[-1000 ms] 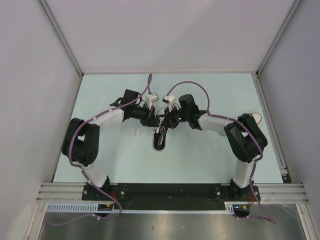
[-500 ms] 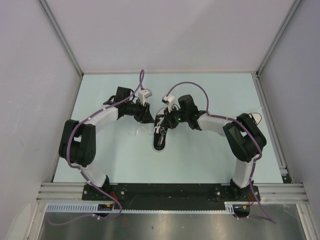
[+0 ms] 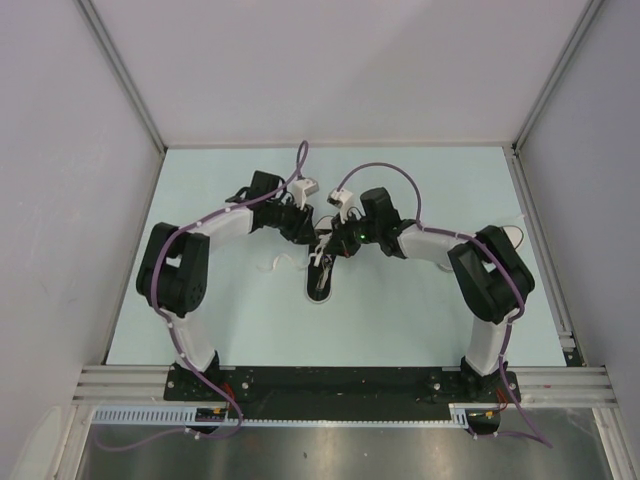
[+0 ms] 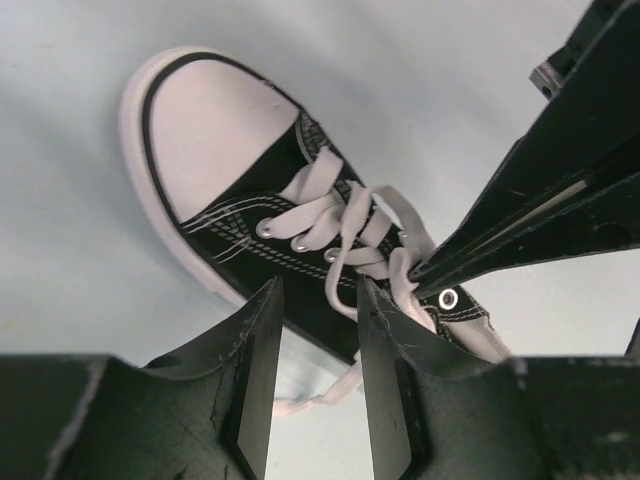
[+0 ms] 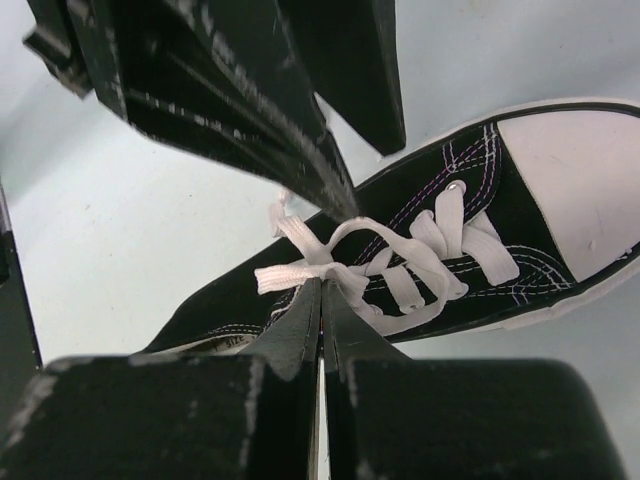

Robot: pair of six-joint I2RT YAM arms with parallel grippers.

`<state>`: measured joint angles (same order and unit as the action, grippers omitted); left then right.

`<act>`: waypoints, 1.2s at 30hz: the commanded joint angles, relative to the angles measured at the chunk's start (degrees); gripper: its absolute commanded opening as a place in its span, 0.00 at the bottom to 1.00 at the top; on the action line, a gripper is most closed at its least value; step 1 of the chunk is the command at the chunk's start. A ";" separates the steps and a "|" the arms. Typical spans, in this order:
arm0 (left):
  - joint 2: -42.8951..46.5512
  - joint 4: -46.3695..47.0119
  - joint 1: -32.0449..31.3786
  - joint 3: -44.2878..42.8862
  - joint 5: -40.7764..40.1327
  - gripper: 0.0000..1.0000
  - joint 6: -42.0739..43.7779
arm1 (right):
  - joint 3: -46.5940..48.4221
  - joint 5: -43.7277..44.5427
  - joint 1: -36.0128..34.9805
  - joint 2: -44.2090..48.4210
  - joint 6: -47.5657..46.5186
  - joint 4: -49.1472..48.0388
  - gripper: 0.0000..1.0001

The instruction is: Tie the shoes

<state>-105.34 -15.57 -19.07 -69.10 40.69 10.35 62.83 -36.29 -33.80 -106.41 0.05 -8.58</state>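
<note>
A small black sneaker point(image 3: 320, 280) with a white toe cap point(image 4: 210, 130) and white laces point(image 4: 345, 235) lies mid-table between both arms. My right gripper point(image 5: 322, 292) is shut, its tips pinching a lace loop point(image 5: 300, 275) over the shoe's tongue; its fingers point(image 4: 520, 225) also show in the left wrist view. My left gripper point(image 4: 318, 300) is open and holds nothing. It hovers just above the shoe's side near the eyelets. A loose lace end point(image 4: 320, 395) lies on the table and shows between its fingers. In the top view the left gripper point(image 3: 312, 235) and the right gripper point(image 3: 326, 250) meet over the shoe.
A loose lace tail point(image 3: 275, 265) trails on the pale table left of the shoe. A white rounded object point(image 3: 510, 236) peeks out behind my right elbow. Grey walls and metal rails point(image 3: 540, 200) enclose the table.
My left arm drew back to the left, then swung in again toward the shoe's laces. My right gripper has stayed shut at the laces.
</note>
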 commanded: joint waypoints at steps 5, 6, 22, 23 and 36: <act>-2.06 1.42 -2.81 -2.27 0.10 0.41 -2.17 | 1.42 -5.63 1.55 2.52 2.76 -1.35 0.01; -2.32 1.25 -2.81 -2.53 0.01 0.41 -2.44 | 1.51 -5.80 1.63 2.87 2.93 -1.79 0.01; 0.31 3.00 -2.81 -1.83 3.87 0.00 -3.58 | 1.86 -7.57 3.04 5.25 1.80 -4.17 0.02; 0.48 3.09 -2.73 -1.74 4.31 0.00 -3.84 | 1.95 -7.39 2.95 5.07 0.75 -3.90 0.02; 4.00 5.11 -1.41 0.37 6.86 0.00 -6.31 | 2.21 5.86 0.41 3.32 -9.46 -2.58 0.03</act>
<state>-105.12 -12.67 -20.82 -69.54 44.75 5.37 62.85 -37.54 -31.92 -103.15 -6.09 -10.09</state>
